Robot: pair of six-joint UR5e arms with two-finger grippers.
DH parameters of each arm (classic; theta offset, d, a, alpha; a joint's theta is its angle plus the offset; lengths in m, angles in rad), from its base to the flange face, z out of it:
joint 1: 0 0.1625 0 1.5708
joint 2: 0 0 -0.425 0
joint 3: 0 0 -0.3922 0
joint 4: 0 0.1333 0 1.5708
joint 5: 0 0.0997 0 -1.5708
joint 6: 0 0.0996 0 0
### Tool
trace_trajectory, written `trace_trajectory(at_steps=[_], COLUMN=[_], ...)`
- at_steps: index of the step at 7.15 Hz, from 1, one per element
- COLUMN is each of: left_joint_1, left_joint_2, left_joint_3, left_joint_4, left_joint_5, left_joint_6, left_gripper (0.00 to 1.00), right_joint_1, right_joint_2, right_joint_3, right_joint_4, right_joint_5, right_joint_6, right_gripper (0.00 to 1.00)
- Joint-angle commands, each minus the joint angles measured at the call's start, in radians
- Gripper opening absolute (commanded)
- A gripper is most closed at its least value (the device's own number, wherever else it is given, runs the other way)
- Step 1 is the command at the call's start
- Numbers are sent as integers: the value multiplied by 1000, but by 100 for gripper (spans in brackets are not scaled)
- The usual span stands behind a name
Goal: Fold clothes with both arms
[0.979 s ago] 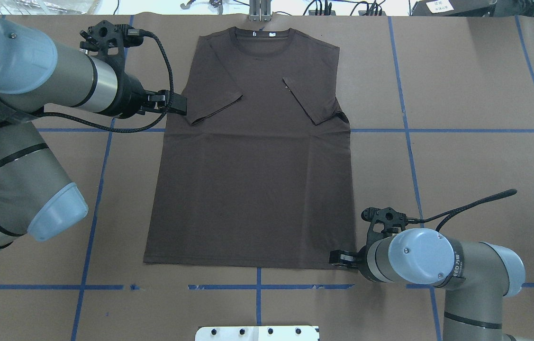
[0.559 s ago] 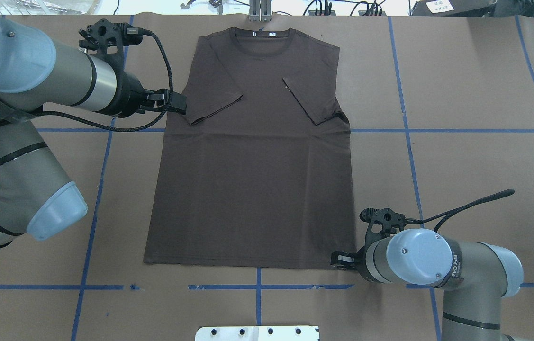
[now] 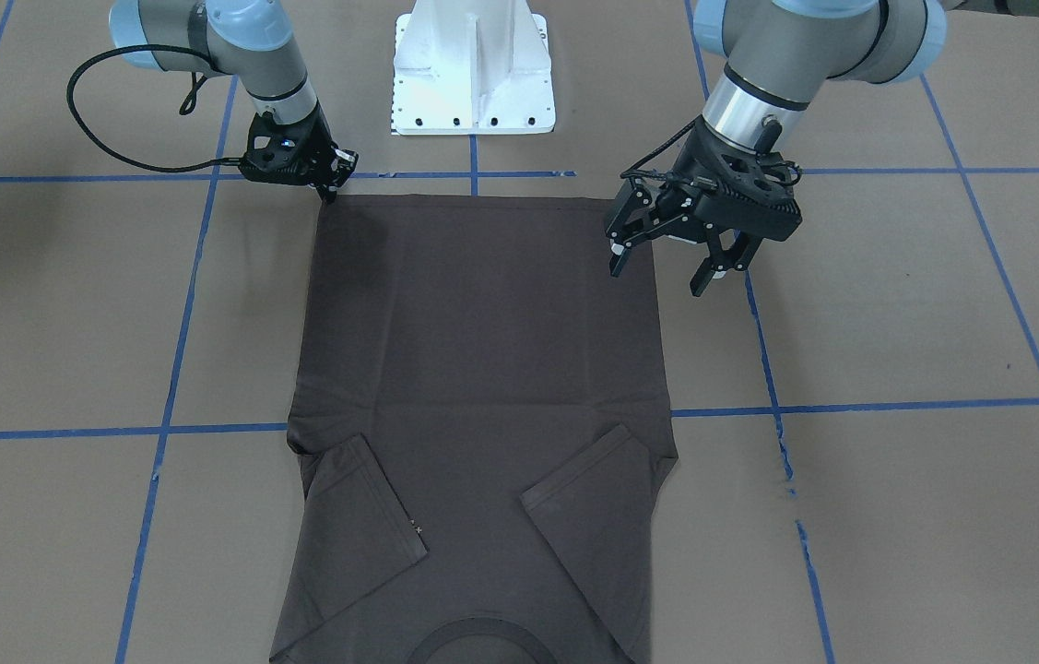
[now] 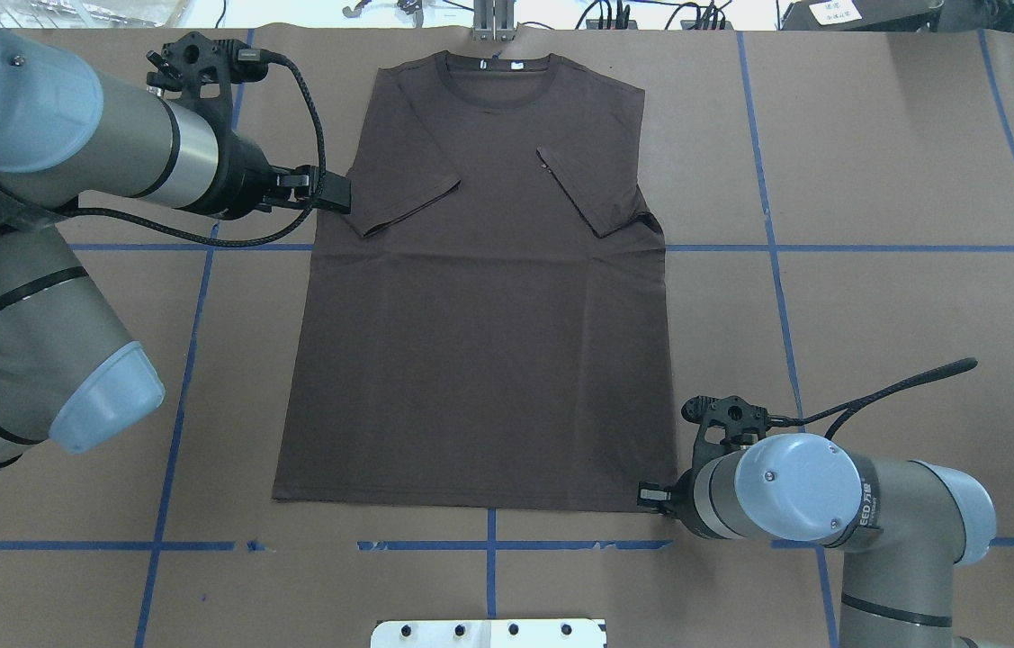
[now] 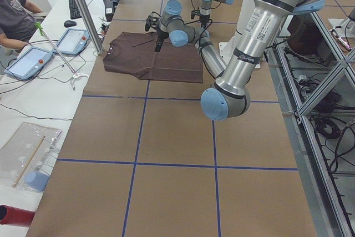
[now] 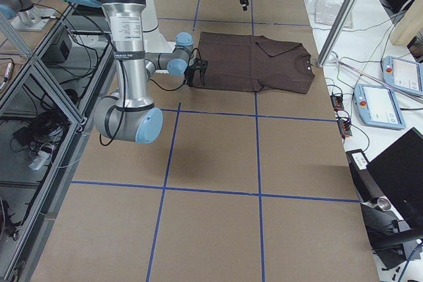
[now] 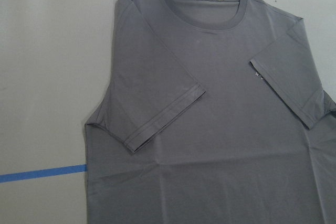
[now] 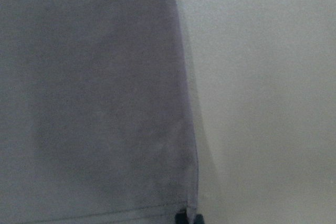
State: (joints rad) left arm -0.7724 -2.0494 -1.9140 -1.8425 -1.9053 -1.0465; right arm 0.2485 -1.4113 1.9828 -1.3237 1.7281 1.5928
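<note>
The dark grey-brown T-shirt [image 4: 480, 342] lies flat on the brown table, collar at the far edge and both sleeves folded inward; it also shows in the front-facing view [image 3: 482, 369] and the left wrist view [image 7: 210, 129]. My left gripper [image 3: 657, 272] is open and empty, held above the shirt's left side edge; in the overhead view it [image 4: 340, 191] sits beside the left sleeve. My right gripper [image 3: 329, 189] is down at the near right hem corner, fingers together on that corner; the right wrist view shows the corner at the fingertips [image 8: 186, 219].
The white pedestal base [image 3: 473, 74] stands at the near table edge behind the hem. Blue tape lines [image 4: 767, 247] cross the table. A metal post [image 4: 493, 22] stands just past the collar. An operator [image 5: 14, 9] and tablets sit beyond the far edge.
The right gripper's fingers have drawn in and shifted slightly right at the hem corner. The left gripper has drifted slightly left and farther away. The shirt has not moved.
</note>
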Motion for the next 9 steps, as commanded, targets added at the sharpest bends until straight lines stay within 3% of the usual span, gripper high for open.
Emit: trace_trajectory(at_steps=[1,2,3,4,6,8,9], left_joint_1=[-1,-1,2,4,103,365,430], left_joint_2=[2,8,111,196,352,350,333], left_joint_3=[0,1,-20,-81,-230,-188,-140], left_joint_4=[-1,-1,-15,-14,-6,-3,-7], left_joint_5=[0,-6,-29,-97,-68,180,230], left_joint_6=[2,-1,-25,-106,-319,-587,-692], left_gripper=[100,100,100,100,100,100,100], right_joint_1=[0,5,11,34,40,51,55], right_joint_2=[0,-1,-5,-6,-3,-3,-1], right_joint_3=[5,45,98,128,139,137,137], right_joint_4=[0,0,-2,-2,3,8,8], right_joint_5=[-4,-19,-36,-30,-35,-32,-31], right_joint_6=[-1,2,6,6,6,4,4], right_gripper=[0,0,0,0,0,0,0])
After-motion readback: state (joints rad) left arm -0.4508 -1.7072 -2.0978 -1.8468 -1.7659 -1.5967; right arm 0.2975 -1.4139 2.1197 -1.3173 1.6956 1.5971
